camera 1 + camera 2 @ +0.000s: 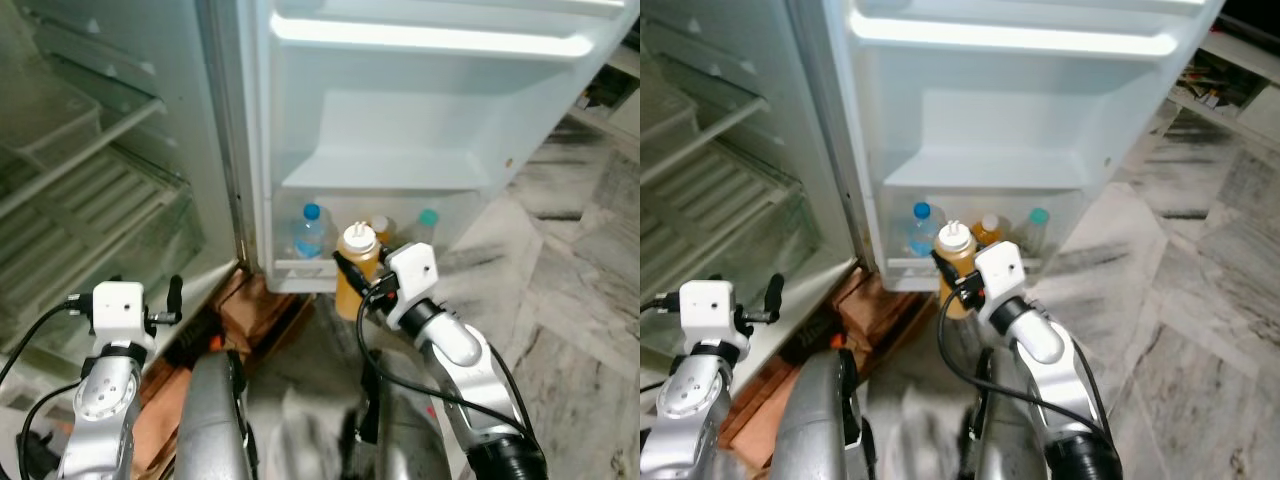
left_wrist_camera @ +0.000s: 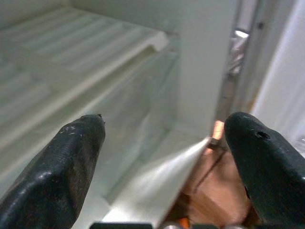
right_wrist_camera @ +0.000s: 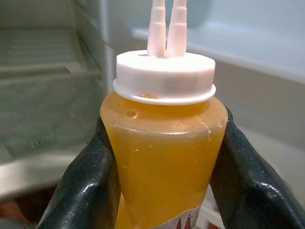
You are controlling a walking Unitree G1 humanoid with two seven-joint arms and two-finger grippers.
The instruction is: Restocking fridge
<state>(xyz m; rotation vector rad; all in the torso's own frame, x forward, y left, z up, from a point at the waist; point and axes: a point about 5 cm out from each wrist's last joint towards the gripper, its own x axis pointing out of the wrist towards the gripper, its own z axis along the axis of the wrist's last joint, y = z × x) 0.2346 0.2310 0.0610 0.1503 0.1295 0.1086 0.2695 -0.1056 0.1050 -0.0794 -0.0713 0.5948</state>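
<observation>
Right end effector (image 1: 352,283) grips orange bottle (image 1: 357,272) above marble floor (image 1: 560,290).

Grey-veined marble floor (image 1: 580,290); brown cardboard (image 1: 265,315) low by the fridge; cluttered shelf (image 1: 1225,85) at far right; even, soft light.

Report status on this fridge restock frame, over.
Right claw shut on orange sauce bottle, upright, before the bottom door shelf. Left claw open, idle by fridge interior. Three bottles already in that shelf; blue-capped water bottle at left.
</observation>
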